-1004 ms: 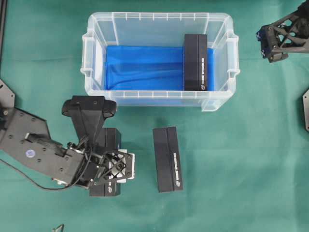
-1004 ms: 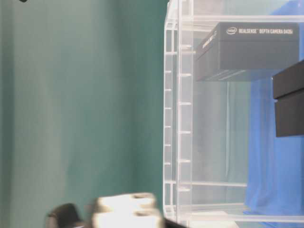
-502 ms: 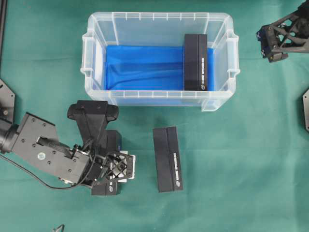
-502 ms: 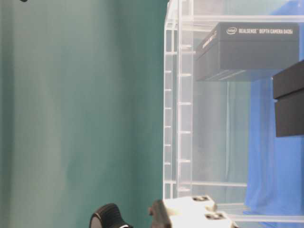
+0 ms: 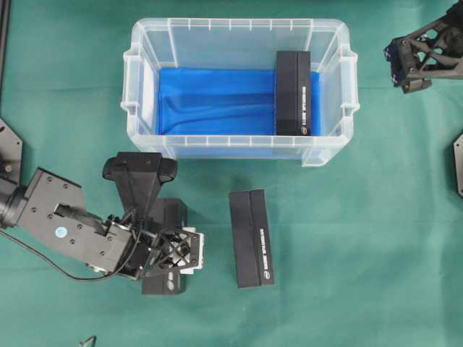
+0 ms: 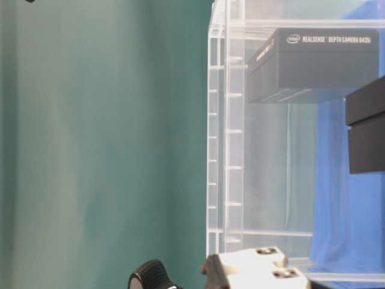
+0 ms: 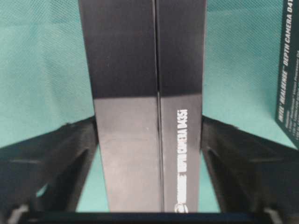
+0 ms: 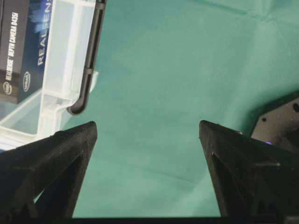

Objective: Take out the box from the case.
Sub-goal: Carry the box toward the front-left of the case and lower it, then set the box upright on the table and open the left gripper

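Black box just set down, one more waiting in the case

Left claw (image 5: 173, 254) stands spread around the box (image 5: 165, 246) on the green counter (image 5: 362, 238), fingers (image 7: 70, 158) barely clear of its sides; lifting off askew could drag it into the neighbouring box (image 5: 252, 238) beside the claw. Beyond, the case (image 5: 239, 147) holds a last box (image 5: 293, 92); right claw (image 8: 147, 135) hangs parted and empty outside it.

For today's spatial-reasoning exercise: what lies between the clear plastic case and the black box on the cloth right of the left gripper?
Only bare green cloth separates the case from that box, seen in the overhead view.
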Controlling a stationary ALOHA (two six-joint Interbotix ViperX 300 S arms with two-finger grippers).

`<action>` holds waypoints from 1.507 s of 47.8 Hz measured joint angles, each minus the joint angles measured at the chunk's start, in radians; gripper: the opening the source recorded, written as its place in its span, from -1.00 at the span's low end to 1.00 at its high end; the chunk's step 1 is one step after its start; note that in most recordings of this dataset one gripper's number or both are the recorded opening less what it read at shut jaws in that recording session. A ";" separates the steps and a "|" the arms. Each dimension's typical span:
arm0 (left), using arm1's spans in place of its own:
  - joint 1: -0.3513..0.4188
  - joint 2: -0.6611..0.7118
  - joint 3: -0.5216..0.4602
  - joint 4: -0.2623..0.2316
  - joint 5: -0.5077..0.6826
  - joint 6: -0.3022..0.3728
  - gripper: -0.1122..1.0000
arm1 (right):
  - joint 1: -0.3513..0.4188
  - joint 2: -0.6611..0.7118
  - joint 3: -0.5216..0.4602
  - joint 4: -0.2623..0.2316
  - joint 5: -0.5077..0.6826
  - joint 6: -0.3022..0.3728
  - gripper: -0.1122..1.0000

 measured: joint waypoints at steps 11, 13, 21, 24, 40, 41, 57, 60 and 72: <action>0.000 -0.006 -0.002 0.000 0.002 0.000 0.94 | -0.002 0.000 -0.002 0.002 0.000 0.000 0.81; 0.000 -0.008 -0.003 -0.002 0.002 0.000 0.94 | 0.000 0.000 0.000 0.002 0.000 0.000 0.81; 0.000 -0.020 -0.025 -0.002 0.009 0.023 0.94 | -0.002 0.000 0.000 0.000 0.000 -0.002 0.81; 0.000 -0.031 -0.041 -0.002 0.023 0.035 0.94 | -0.002 0.000 -0.002 0.002 0.000 0.000 0.81; 0.015 -0.149 -0.202 0.005 0.325 0.044 0.94 | 0.000 0.000 0.000 0.002 0.000 -0.002 0.81; 0.015 -0.155 -0.215 0.006 0.341 0.046 0.94 | -0.002 0.000 0.000 0.000 0.000 0.000 0.81; 0.020 -0.202 -0.287 0.015 0.414 0.089 0.94 | 0.000 0.000 -0.002 0.000 0.002 0.000 0.81; 0.021 -0.206 -0.284 0.017 0.416 0.091 0.94 | 0.000 0.000 0.000 0.002 0.008 0.000 0.81; 0.003 -0.299 -0.166 0.012 0.430 0.071 0.94 | 0.000 0.000 0.000 0.002 0.034 -0.002 0.81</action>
